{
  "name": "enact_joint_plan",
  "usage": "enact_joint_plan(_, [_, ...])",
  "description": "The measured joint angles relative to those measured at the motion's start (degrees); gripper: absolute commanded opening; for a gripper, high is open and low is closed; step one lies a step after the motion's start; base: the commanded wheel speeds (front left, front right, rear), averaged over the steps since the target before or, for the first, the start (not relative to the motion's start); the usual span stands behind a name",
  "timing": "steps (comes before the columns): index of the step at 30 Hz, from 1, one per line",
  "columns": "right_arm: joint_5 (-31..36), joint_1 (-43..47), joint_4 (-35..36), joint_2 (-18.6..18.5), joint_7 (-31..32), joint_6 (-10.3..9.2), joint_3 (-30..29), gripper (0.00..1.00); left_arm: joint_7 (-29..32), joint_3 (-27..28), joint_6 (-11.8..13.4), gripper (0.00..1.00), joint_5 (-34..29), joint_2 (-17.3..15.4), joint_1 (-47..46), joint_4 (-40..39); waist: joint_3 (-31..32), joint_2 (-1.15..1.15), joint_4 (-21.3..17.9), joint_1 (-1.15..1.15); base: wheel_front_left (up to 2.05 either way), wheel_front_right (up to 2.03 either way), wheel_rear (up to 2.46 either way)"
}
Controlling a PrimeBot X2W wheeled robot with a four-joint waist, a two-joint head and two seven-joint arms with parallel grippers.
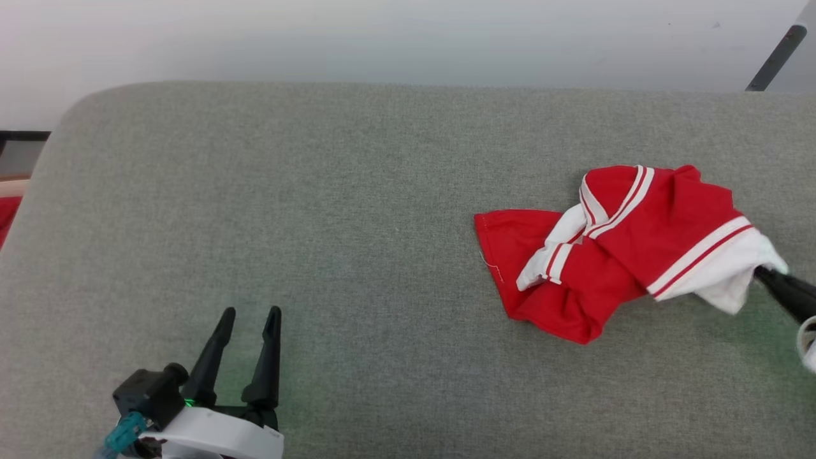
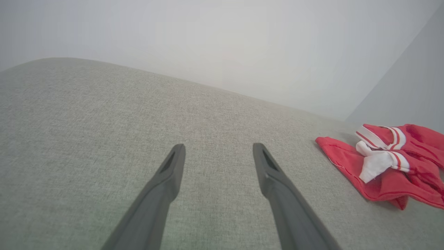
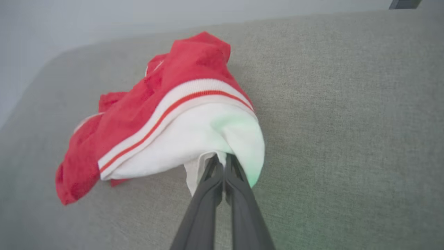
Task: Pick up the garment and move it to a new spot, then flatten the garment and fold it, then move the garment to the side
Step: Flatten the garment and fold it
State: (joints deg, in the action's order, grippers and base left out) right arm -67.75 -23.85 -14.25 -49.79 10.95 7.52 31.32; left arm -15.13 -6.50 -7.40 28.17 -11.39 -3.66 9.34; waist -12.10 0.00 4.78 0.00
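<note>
While the right gripper (image 3: pixel 222 160) pinched the white sleeve of the garment (image 1: pixel 621 245), its fingers pressed together, the one crumpled jersey lay near the right edge of the grey cushion (image 1: pixel 331 210). The left gripper (image 1: pixel 248 322) stood spread over the near-left part, well apart.

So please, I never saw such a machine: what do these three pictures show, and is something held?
It is a robot with two arms, each ending in two long dark fingers. One picture comes from a camera on its head, looking down at a grey padded surface. The other two come from cameras on the wrists, looking along each arm's fingers. A crumpled red and white garment lies on the surface. The right gripper is shut on its white sleeve. The left gripper is open, holds nothing and stands apart from the garment.
</note>
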Motion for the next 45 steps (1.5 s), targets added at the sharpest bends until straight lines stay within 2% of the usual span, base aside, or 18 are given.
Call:
enact_joint_plan(3, [-6.4, 1.6, -3.0, 1.6, -1.3, 0.0, -5.2, 0.0, 0.0, 0.1, 0.0, 1.0, 0.1, -0.3, 0.0, 0.0, -0.2, 0.0, 0.0, 0.0, 0.0, 0.0, 0.0])
enact_joint_plan(6, [-7.9, 2.3, -7.6, 1.7, -2.6, 0.0, -8.5, 0.0, 0.0, 0.1, 0.0, 1.0, 0.3, -0.4, 0.0, 0.0, -0.4, 0.0, 0.0, 0.0, 0.0, 0.0, 0.0])
enact_joint_plan(16, [4.5, -1.7, -23.1, 2.7, -5.2, 0.0, -9.7, 0.0, 0.0, -0.6, 0.0, 1.0, 0.6, -1.3, -1.1, -0.2, -1.6, 0.0, 0.5, 0.0, 0.0, 0.0, 0.0])
enact_joint_plan(22, [9.4, -3.8, -28.5, 5.7, -5.4, 0.0, -9.3, 0.0, 0.0, -0.6, 0.0, 1.0, 0.6, -1.7, -1.5, 0.0, -2.2, 0.0, 0.5, 0.0, 0.0, 0.0, 0.0])
enact_joint_plan(23, [9.8, -4.2, -28.8, 6.3, -5.6, 0.0, -9.3, 0.05, 0.0, -0.8, 0.0, 1.0, 0.6, -1.8, -1.5, 0.1, -2.2, 0.0, 0.4, 0.0, 0.0, 0.0, 0.0])
enact_joint_plan(24, [10.6, -4.4, -29.1, 6.6, -6.2, 0.0, -9.4, 0.35, 0.0, -1.0, 0.0, 1.0, 0.6, -2.0, -1.7, 0.1, -2.2, 0.0, 0.2, 0.0, 0.0, 0.0, 0.0])
enact_joint_plan(25, [11.5, -4.7, -29.4, 6.8, -6.8, 0.0, -9.5, 0.83, 0.0, -1.2, 0.0, 1.0, 0.6, -2.4, -1.9, 0.1, -2.1, 0.0, 0.0, 0.0, 0.0, 0.0, 0.0])
enact_joint_plan(26, [12.1, -4.9, -29.7, 6.8, -7.5, 0.0, -9.6, 1.0, 0.0, -1.3, 0.0, 1.0, 0.6, -2.9, -2.2, 0.1, -2.1, 0.0, -0.2, 0.0, 0.0, 0.0, 0.0])
enact_joint_plan(30, [14.1, -5.1, -29.3, 7.0, -10.7, 0.0, -10.2, 1.0, 0.0, -2.6, 0.0, 1.0, 1.5, -5.6, -4.2, -0.6, -1.7, 0.0, -1.5, 0.0, 0.0, 0.0, 0.0])
enact_joint_plan(37, [15.9, -3.5, -22.6, 7.4, -18.8, 0.0, -12.1, 1.0, 2.3, -8.5, 0.0, 1.0, 3.4, -15.1, -12.4, -2.0, -0.8, 0.0, -5.0, 0.0, 0.0, 0.0, 0.0])
enact_joint_plan(41, [15.9, -1.1, -16.5, 8.8, -22.3, 0.0, -13.7, 1.0, 7.2, -13.1, 0.0, 1.0, 7.3, -19.5, -19.9, -3.4, -0.4, 0.0, -7.6, 0.0, 0.0, 0.0, 0.0])
enact_joint_plan(45, [15.5, 3.1, -7.4, 11.5, -23.7, 0.0, -13.8, 1.0, 14.8, -18.9, 0.0, 1.0, 14.0, -21.6, -28.7, -4.2, -0.2, 0.0, -10.3, 0.0, 0.0, 0.0, 0.0])
